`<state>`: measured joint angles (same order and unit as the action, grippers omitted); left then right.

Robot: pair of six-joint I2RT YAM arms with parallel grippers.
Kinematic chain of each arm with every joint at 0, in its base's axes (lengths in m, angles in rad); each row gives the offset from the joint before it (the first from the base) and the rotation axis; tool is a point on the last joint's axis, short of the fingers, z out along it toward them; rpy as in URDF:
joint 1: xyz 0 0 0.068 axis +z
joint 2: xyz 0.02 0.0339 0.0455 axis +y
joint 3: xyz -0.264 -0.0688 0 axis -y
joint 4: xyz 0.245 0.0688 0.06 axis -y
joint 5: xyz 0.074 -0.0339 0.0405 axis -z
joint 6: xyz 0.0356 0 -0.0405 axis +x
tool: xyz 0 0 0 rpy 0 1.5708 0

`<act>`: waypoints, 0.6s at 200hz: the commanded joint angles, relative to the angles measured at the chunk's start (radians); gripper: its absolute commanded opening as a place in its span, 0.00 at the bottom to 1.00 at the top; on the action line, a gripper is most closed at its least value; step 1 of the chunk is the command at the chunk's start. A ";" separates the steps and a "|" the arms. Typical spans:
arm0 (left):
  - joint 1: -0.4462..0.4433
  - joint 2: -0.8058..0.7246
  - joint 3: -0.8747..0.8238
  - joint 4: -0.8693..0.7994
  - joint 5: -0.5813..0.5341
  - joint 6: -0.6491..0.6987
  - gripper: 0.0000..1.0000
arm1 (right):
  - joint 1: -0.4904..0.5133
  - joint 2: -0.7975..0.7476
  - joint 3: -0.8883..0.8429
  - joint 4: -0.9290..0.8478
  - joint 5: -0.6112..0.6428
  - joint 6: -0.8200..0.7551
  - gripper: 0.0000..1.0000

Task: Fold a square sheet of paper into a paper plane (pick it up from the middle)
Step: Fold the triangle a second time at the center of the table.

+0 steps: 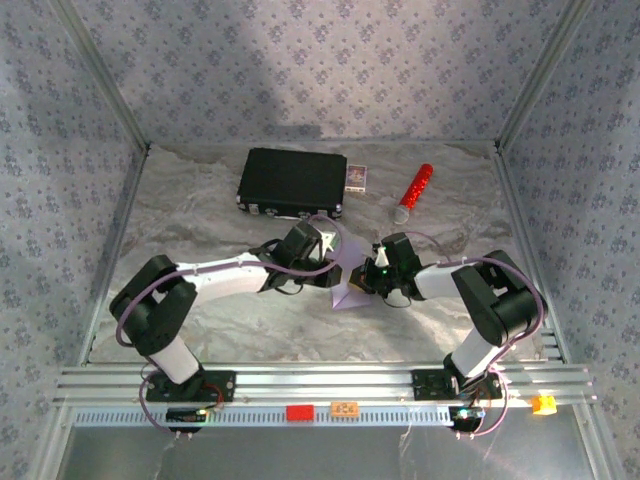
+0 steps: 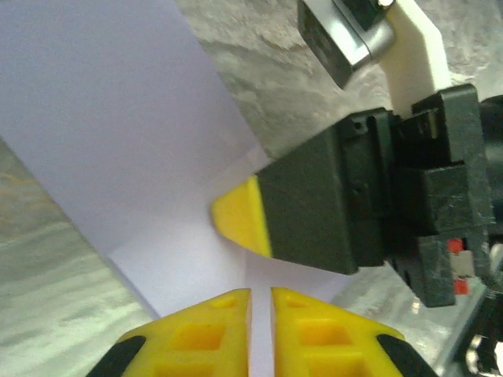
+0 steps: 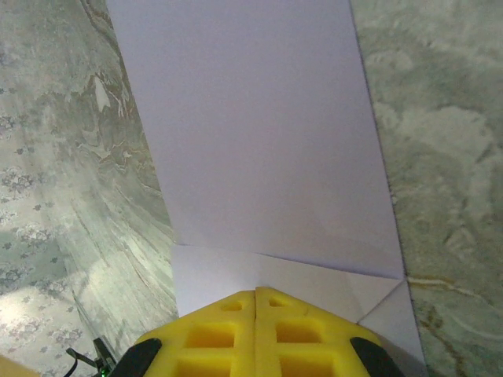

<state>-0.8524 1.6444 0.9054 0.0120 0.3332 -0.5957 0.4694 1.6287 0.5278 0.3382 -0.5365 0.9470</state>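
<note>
Midway, I'd judge: the square sheet of paper [image 3: 259, 133] lies mid-worktop [image 3: 63, 157] between the arms. It is folded to a long band with slanted creases at one end, no dart yet. Its long axis runs straight away from the clenched right tool [image 3: 255, 294], which sits at the creased end. The left tool [image 2: 261, 292] is all but closed, apparently empty.

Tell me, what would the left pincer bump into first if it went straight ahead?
Probably the right pincer: its yellow tip sits just ahead of the left pincer, over the lilac paper. Depth is unclear.
</note>
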 commanded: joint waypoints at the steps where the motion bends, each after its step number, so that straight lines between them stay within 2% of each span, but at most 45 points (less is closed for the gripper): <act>1: -0.001 0.053 0.026 0.044 0.161 -0.039 0.10 | -0.003 0.003 -0.021 -0.075 0.066 0.006 0.04; 33: -0.017 0.119 0.058 0.052 0.218 -0.044 0.09 | -0.003 0.009 -0.020 -0.072 0.064 0.005 0.04; 120: -0.023 0.208 0.098 0.018 0.228 -0.042 0.09 | -0.002 0.002 -0.024 -0.073 0.064 0.005 0.04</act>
<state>-0.8669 1.8225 0.9688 0.0410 0.5350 -0.6415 0.4694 1.6283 0.5278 0.3378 -0.5350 0.9474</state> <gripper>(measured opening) 0.093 0.066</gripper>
